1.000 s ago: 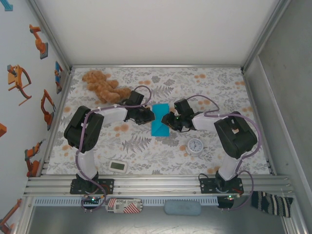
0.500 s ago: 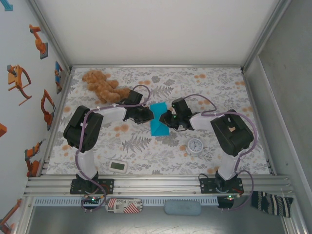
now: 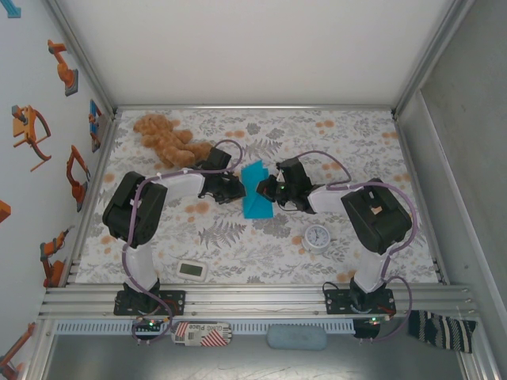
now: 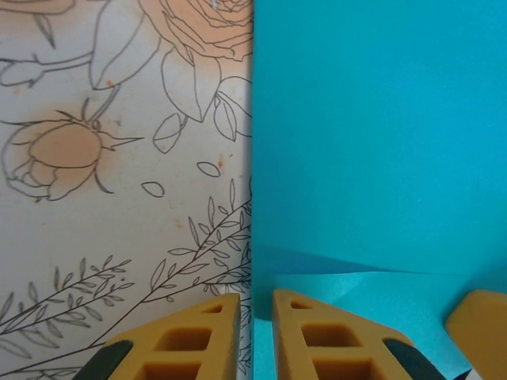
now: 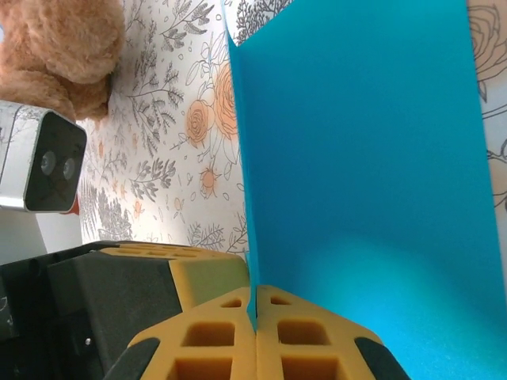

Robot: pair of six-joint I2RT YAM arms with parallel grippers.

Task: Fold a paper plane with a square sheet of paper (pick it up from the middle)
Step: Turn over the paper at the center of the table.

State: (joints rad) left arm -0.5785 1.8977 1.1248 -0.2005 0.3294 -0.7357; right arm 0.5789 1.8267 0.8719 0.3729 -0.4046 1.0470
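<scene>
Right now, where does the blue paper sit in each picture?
Top external: blue paper in the middle of the floral table cover.
Left wrist: paper on the right half, above the left tool.
Right wrist: paper centre and right, near edge pinched in the right tool.
Shared landmark: that floral cover, left of the paper in both wrist views.

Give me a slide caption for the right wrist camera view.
Right arm's jaws shut on the edge of the turquoise paper, with the teddy bear beyond on the floral table.
</scene>
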